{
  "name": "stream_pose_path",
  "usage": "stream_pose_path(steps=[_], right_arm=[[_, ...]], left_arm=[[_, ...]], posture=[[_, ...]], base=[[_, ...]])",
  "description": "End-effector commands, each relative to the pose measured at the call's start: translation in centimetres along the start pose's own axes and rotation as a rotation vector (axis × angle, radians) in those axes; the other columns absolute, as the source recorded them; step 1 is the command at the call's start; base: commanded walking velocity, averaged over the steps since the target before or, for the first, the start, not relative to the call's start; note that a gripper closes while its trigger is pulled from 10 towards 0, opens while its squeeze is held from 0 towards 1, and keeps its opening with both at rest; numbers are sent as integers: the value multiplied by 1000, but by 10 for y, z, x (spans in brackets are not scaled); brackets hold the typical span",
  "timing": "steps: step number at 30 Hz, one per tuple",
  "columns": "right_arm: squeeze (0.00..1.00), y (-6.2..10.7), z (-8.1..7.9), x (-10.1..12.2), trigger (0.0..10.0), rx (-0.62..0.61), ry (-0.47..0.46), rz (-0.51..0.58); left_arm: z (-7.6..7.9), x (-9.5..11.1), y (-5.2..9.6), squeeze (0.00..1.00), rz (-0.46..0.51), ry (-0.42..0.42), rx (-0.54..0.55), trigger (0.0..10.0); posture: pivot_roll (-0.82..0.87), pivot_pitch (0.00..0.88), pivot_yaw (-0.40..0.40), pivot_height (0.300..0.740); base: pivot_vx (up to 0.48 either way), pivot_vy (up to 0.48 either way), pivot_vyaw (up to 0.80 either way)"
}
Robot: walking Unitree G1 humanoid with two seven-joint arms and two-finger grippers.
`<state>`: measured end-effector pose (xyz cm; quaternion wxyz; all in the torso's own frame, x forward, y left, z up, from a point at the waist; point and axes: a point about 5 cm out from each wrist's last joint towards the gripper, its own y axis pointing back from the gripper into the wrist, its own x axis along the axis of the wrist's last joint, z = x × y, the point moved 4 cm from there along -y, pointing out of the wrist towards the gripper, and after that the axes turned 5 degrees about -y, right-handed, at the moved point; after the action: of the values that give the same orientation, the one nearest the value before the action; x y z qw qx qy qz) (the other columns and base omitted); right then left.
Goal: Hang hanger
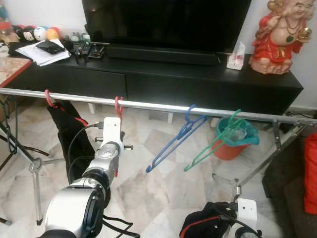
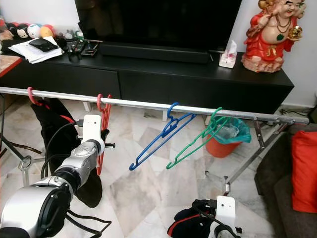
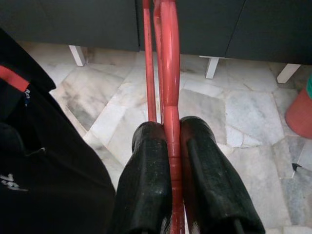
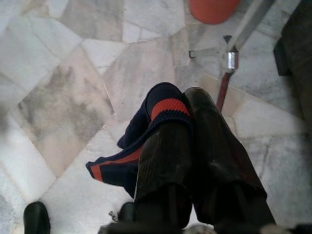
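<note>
The red hanger (image 2: pixel 102 130) hangs by its hook on the rail (image 2: pixel 148 104), left of centre in the head views, and the left gripper (image 3: pixel 170 141) is clenched on it: in the left wrist view its two black fingers (image 3: pixel 146 185) press the red bar from both sides.

Four hangers are on the rail. A red hook (image 1: pixel 48 98) at the far left carries a black garment (image 1: pixel 64 134) with red trim. Next is the gripped red hanger, then a blue hanger (image 1: pixel 176 141) and a green hanger (image 1: pixel 213 146) to the right, both tilted and well apart from the left gripper.

The left arm (image 1: pixel 96 173) covers most of the red hanger in the head views, so its lower part is hard to make out.

The right gripper (image 4: pixel 187 146) is low at the bottom right of the head views, mostly cut off by the frame edge. In its wrist view the fingers grasp a dark blue cloth (image 4: pixel 141 146) with a red band, above the marble floor (image 4: pixel 58 97).

Behind the rail stands one black TV cabinet (image 1: pixel 188 82) with one television (image 1: pixel 168 22), one red figurine (image 1: pixel 280 37) at the upper right, and papers (image 1: pixel 44 52) at the upper left. An orange bin (image 1: pixel 233 141) with a teal liner sits on the floor behind the green hanger, partly hidden by it. A red cushion (image 2: pixel 304 171) is cut off at the right edge; probably it lies on a sofa.
</note>
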<state>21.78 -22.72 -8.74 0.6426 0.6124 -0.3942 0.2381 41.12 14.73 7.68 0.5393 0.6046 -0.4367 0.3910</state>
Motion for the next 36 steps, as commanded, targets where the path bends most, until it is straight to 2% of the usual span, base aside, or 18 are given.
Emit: stream_pose_path(steps=[1, 14, 23, 26, 29, 30, 33, 36], right_arm=[[0, 0, 5, 6, 10000, -7, 2, 28], [0, 0, 2, 7, 10000, -5, 6, 32], [0, -2, -1, 10, 10000, -9, 3, 36], [0, -3, -2, 11, 10000, -7, 1, 37], [0, -3, -2, 12, 10000, -7, 0, 38], [0, -4, -3, 13, 10000, -7, -1, 38], [0, -5, -4, 14, 10000, -4, 1, 37], [0, -6, -5, 15, 10000, 0, -2, 39]], left_arm=[[3, -6, 1, 0, -18, -15, -3, 0], [4, -2, 1, 0, 15, -38, 2, 0], [12, 17, 3, 0, 143, -59, -22, 0], [17, 17, 6, 0, 181, -44, -52, 0], [19, 12, 9, 0, 207, -73, -66, 0], [20, 10, 10, 0, 217, -85, -72, 3216], [19, -4, 18, 0, 246, -86, -87, 10000], [15, -15, 26, 0, 271, -98, -88, 10000]], posture=[[-226, 35, -59, 740], [-224, 28, -62, 740], [-209, 16, -61, 740], [-208, 13, -60, 740], [-203, 7, -61, 740], [-199, 6, -61, 740], [-189, 1, -63, 740], [-179, 0, -65, 740]], base=[[0, 0, 0], [0, 0, 0], [0, 0, 0], [0, 0, 0], [0, 0, 0], [0, 0, 0], [0, 0, 0], [0, 0, 0]])
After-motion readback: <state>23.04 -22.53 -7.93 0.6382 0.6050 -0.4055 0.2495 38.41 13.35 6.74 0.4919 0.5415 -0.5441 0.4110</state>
